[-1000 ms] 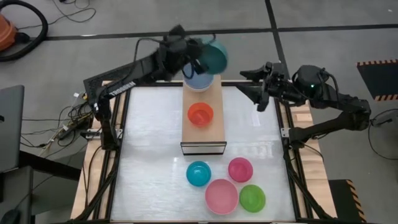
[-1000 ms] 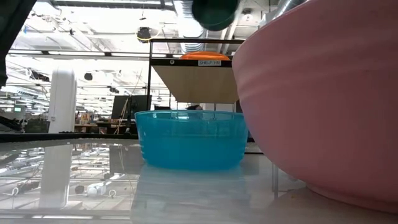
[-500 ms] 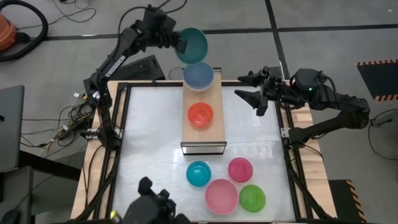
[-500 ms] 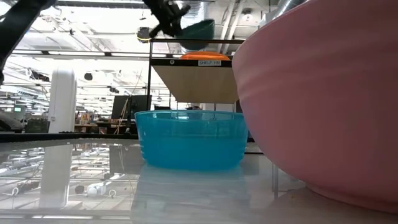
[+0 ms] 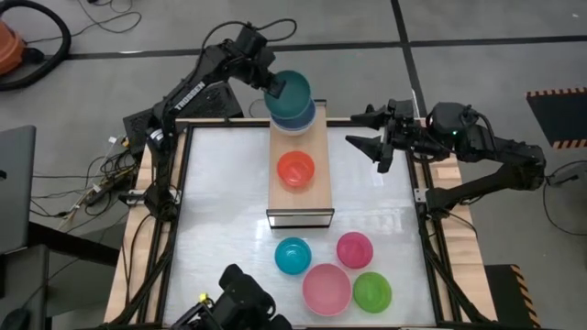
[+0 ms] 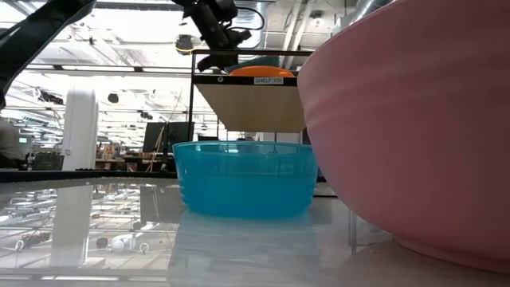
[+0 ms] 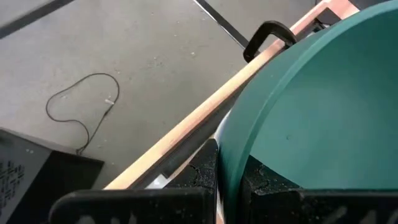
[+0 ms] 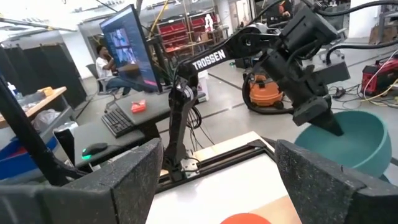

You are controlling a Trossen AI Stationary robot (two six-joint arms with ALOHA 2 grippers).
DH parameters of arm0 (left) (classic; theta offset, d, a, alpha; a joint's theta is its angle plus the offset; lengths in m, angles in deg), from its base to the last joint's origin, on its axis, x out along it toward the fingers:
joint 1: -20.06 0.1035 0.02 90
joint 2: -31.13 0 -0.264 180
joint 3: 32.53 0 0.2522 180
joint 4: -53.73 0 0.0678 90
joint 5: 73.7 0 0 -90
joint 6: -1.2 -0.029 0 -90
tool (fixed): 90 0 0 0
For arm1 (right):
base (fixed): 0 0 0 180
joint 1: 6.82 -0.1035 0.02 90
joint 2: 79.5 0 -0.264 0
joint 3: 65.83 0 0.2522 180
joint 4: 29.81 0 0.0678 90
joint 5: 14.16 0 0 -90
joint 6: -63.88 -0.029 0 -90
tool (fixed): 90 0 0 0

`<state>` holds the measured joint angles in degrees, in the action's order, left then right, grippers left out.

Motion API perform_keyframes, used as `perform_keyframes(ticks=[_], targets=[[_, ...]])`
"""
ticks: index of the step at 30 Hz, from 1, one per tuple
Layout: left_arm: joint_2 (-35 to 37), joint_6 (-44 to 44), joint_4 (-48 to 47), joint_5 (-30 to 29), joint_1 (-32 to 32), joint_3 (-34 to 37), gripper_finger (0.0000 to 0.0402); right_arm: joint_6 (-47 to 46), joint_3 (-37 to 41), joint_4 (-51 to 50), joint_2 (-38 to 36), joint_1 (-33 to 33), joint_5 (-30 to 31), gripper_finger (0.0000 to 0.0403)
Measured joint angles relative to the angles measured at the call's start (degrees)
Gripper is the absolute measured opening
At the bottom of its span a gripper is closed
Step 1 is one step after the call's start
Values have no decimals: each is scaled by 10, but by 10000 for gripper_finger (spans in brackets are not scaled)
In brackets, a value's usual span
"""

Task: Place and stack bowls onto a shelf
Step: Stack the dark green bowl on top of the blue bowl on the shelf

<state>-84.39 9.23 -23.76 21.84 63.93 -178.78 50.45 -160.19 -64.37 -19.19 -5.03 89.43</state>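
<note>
Because the rim is pinched, not the base: the teal bowl (image 5: pixel 290 93) hangs from the left gripper (image 7: pixel 229 180) with its underside free to drop into another bowl.
Left fingers (image 7: pixel 202 177): closed on the teal rim, one inside the wall and one outside, as the left wrist view shows.
Teal bowl: tilted, over the grey-blue bowl (image 5: pixel 299 119); whether the two touch cannot be told.
Grey-blue bowl: at the shelf's (image 5: pixel 315 197) far end, the likely base of the stack.
Red bowl (image 5: pixel 295 169): mid-shelf, leaving the near end bare.
Right gripper (image 5: pixel 374 141): fingers spread apart and empty, waiting beside the shelf, clear of the left arm.
Tabletop (image 5: pixel 225 220): cyan (image 5: pixel 293 256), magenta (image 5: pixel 354 249), pink (image 5: pixel 326 288) and green (image 5: pixel 371 291) bowls sit clustered near the front, not yet shelved.
</note>
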Motion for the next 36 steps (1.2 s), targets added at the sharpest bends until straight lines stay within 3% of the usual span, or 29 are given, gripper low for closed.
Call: perform_keyframes(ticks=[25,29,36], targets=[[-28,-23,-11,-3,-19,4,5,4,0,-15,0,10,0,335],[-28,-55,-6,-4,-24,4,37,4,0,-15,0,10,0,335],[-28,-56,2,-15,-24,4,134,5,0,-24,0,10,0,335]])
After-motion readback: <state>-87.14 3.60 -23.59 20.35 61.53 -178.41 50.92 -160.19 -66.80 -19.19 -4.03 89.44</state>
